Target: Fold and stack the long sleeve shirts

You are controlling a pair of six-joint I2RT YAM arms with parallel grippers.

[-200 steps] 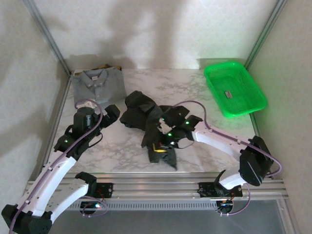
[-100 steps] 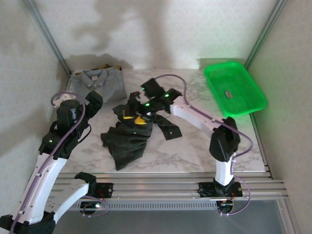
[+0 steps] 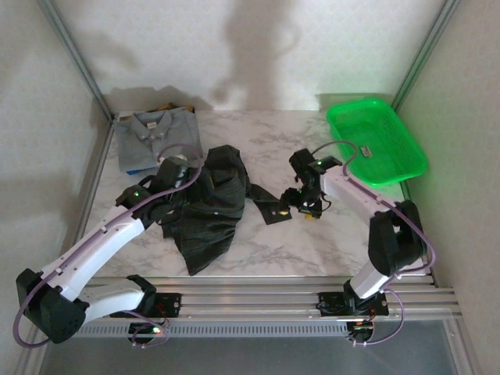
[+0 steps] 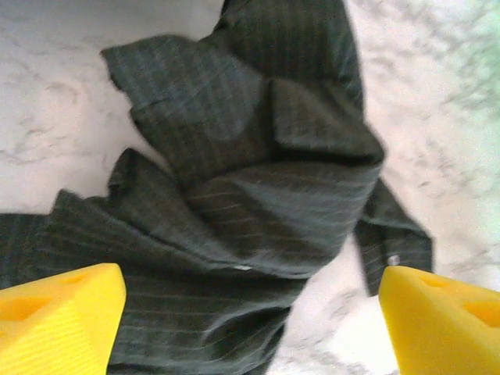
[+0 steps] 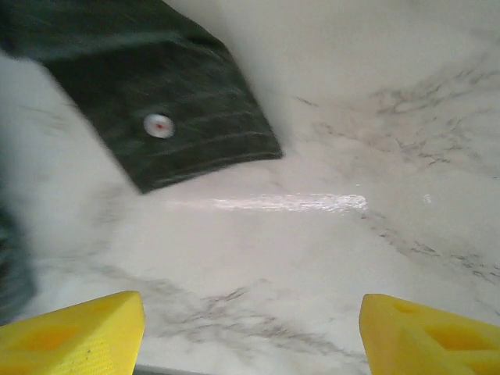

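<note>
Marble-pattern surface (image 3: 328, 242), white walls on three sides. Nearest to the bases is the dark striped shirt (image 3: 211, 207), crumpled in a heap a bit toward 9 o'clock of the surface centre. It is not folded, and one sleeve trails out toward 3 o'clock. Left hand (image 3: 173, 173) sits over the heap's 10 o'clock edge. In the left wrist view its yellow fingers (image 4: 62, 312) stand wide apart, released, with rumpled cloth below them and nothing pinched. Sleeve cuff (image 3: 273, 209) lies flat on the marble, with a pale button (image 5: 158, 125) visible in the right wrist view. Right hand (image 3: 306, 209) is just at 3 o'clock of that cuff, not touching it. Its fingers (image 5: 78, 328) are spread over bare marble, released, holding nothing. Farther back at 10 o'clock, the grey-blue shirt (image 3: 156, 139) lies folded, collar up, in the corner. At 2 o'clock the green basket (image 3: 342, 141) sits by the far right wall, well apart from both shirts.
</note>
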